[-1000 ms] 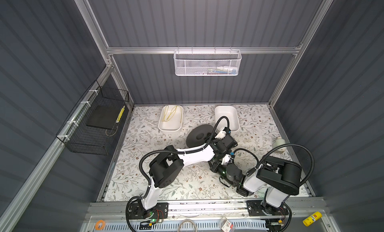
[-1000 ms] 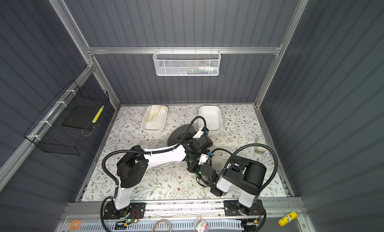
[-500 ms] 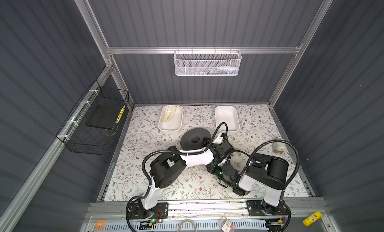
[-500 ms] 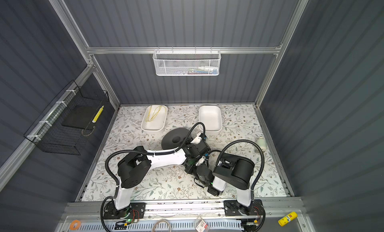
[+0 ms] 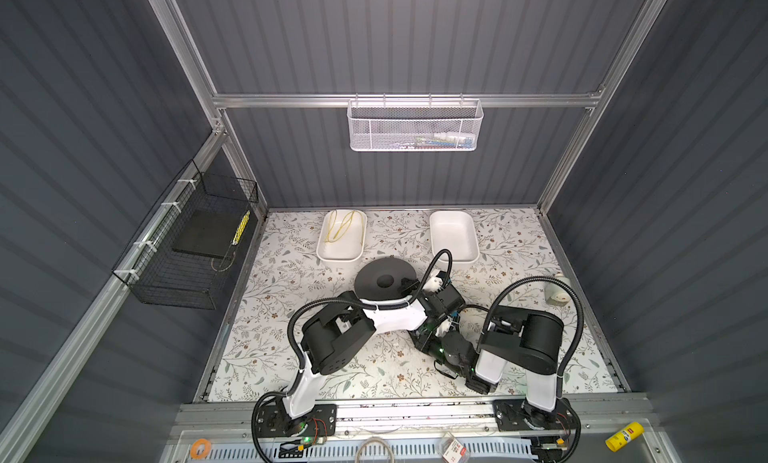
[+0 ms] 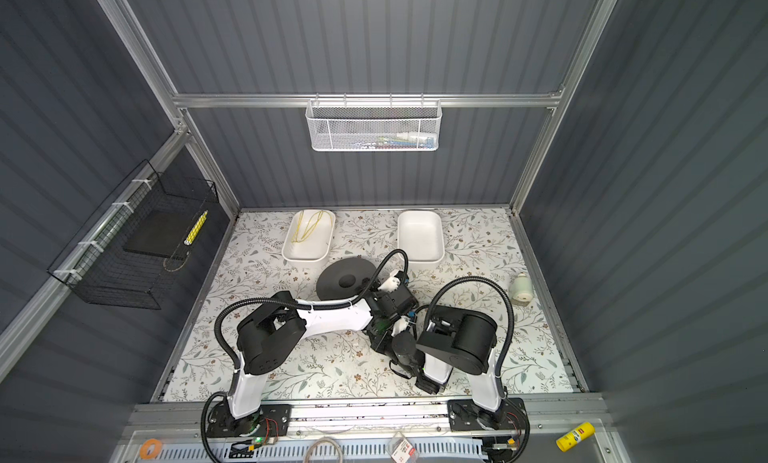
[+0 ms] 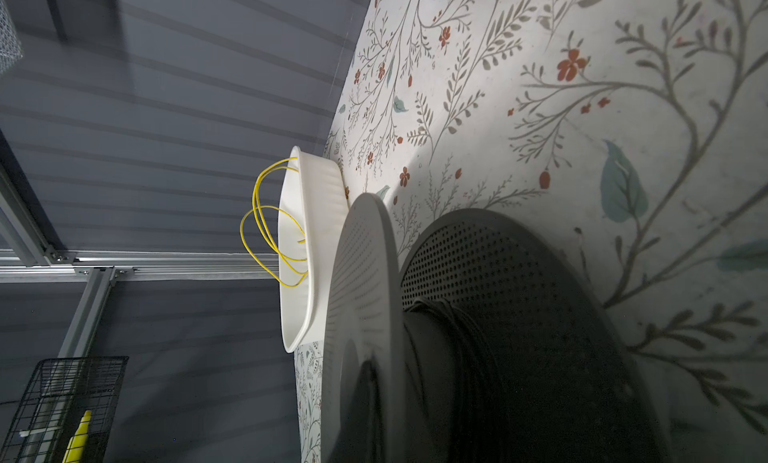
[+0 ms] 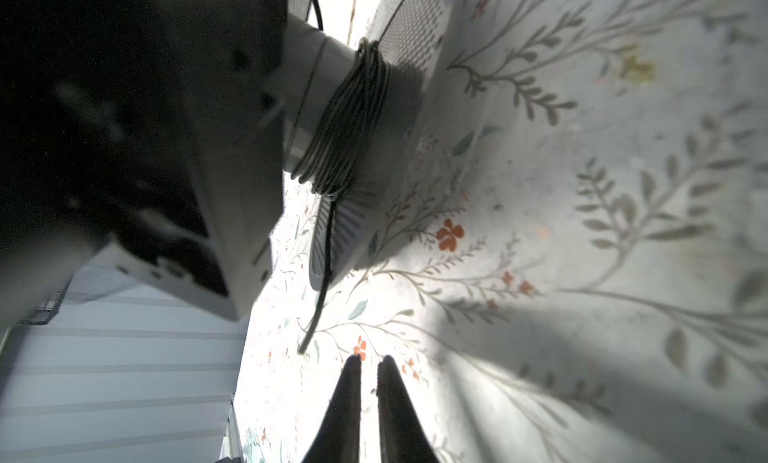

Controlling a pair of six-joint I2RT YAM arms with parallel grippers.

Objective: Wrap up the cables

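In both top views the spool (image 5: 384,280) sits at frame centre. The left gripper (image 5: 410,284), at its right edge, is closed; contact with the flange cannot be confirmed. In the right wrist view the cable (image 8: 349,116) is wound on the hub, upper centre, free end hanging loose. The right gripper (image 8: 369,362), bottom centre, is slightly parted and empty.

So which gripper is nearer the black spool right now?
Left. The left gripper is at the rim of the spool; the right gripper hangs apart from it, beside the loose end of the cable.
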